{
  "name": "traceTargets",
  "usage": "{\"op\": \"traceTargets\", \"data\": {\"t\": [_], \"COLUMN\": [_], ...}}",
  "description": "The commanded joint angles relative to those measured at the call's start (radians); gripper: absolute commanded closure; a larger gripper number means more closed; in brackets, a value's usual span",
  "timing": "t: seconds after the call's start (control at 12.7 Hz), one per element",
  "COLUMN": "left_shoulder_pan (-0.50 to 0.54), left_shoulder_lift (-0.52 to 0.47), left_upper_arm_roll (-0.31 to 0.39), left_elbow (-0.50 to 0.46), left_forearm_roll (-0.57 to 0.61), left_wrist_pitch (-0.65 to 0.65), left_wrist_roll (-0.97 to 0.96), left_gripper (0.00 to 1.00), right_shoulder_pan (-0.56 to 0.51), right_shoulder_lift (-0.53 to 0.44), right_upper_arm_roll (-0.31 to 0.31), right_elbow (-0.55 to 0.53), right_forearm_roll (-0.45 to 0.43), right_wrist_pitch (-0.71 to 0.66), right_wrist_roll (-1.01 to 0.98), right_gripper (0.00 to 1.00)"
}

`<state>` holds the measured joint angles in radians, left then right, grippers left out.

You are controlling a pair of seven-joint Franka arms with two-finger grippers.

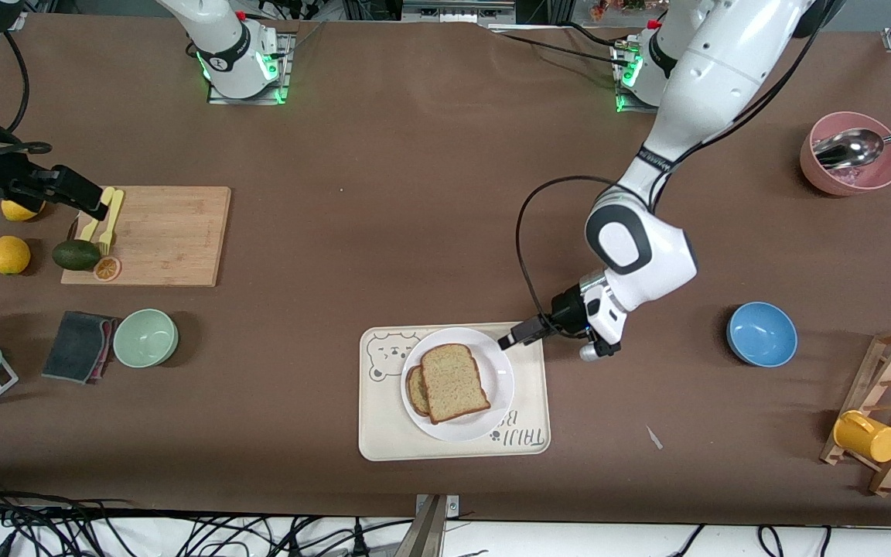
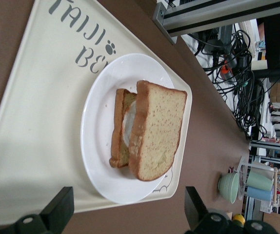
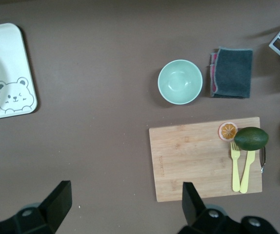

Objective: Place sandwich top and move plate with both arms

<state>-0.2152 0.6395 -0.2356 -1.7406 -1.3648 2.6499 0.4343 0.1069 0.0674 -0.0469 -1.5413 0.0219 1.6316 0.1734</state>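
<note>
- Front view: bread (image 1: 455, 381) lies on the egg slice on the plate (image 1: 496, 370).
- My left gripper (image 1: 509, 340) hangs spread over the plate's rim.
- My right gripper (image 1: 88, 206) waits spread over the board (image 1: 167, 232).

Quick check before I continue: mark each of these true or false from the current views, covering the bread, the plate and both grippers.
1. The sandwich top lies on the lower slice on the plate. True.
2. The left gripper grips the bread. False: it is open, empty, over the plate's rim.
3. The plate sits on the cutting board. False: it sits on the tray.
4. The right gripper is open above the cutting board's edge. True.
</note>
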Motion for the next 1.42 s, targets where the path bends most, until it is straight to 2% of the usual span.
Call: {"op": "traceTargets", "data": {"t": [0.0, 0.16, 0.32, 0.47, 0.63, 0.79, 0.87, 0.95, 1.03, 1.11, 1.34], "left_shoulder_pan": [0.029, 0.048, 0.095, 0.16, 0.252, 0.281, 0.283, 0.283, 0.283, 0.283, 0.283], "left_shoulder_lift": [-0.17, -0.239, -0.347, -0.453, -0.498, -0.558, -0.57, -0.572, -0.572, -0.572, -0.593], "left_upper_arm_roll": [0.001, 0.001, 0.001, 0.002, 0.01, 0.048, 0.061, 0.065, 0.065, 0.077, 0.174], "left_elbow": [-0.209, -0.293, -0.399, -0.494, -0.497, -0.484, -0.452, -0.407, -0.358, -0.3, -0.087], "left_forearm_roll": [0.082, 0.148, 0.28, 0.48, 0.667, 0.963, 1.122, 1.235, 1.286, 1.294, 1.296], "left_wrist_pitch": [-0.036, -0.037, -0.037, -0.077, -0.245, -0.345, -0.388, -0.451, -0.511, -0.587, -0.859], "left_wrist_roll": [0.004, 0.001, 0.0, -0.002, -0.012, -0.133, -0.229, -0.311, -0.36, -0.376, -0.394], "left_gripper": [0.0, 0.01, 0.0, 0.0, 0.0, 0.0, 0.0, 0.0, 0.0, 0.0, 0.0], "right_shoulder_pan": [-0.001, -0.003, -0.003, -0.003, -0.003, -0.003, -0.003, -0.003, -0.003, -0.004, -0.006], "right_shoulder_lift": [-0.003, -0.004, -0.006, -0.005, -0.004, -0.004, -0.004, -0.006, -0.008, -0.008, -0.005], "right_upper_arm_roll": [0.018, 0.016, 0.013, 0.012, 0.016, 0.016, 0.016, 0.013, 0.009, 0.004, -0.021], "right_elbow": [0.012, 0.013, 0.013, 0.013, 0.013, 0.012, 0.012, 0.013, 0.013, 0.017, 0.024], "right_forearm_roll": [0.001, 0.0, 0.001, 0.001, 0.001, 0.001, 0.001, 0.001, 0.0, -0.003, 0.001], "right_wrist_pitch": [-0.018, -0.018, -0.018, -0.016, -0.013, -0.01, -0.01, -0.01, -0.015, -0.015, -0.015], "right_wrist_roll": [0.008, 0.0, -0.006, -0.006, 0.0, -0.003, -0.003, -0.003, -0.008, -0.011, -0.025], "right_gripper": [0.0, 0.0, 0.0, 0.0, 0.0, 0.0, 0.0, 0.0, 0.0, 0.0, 0.0]}}
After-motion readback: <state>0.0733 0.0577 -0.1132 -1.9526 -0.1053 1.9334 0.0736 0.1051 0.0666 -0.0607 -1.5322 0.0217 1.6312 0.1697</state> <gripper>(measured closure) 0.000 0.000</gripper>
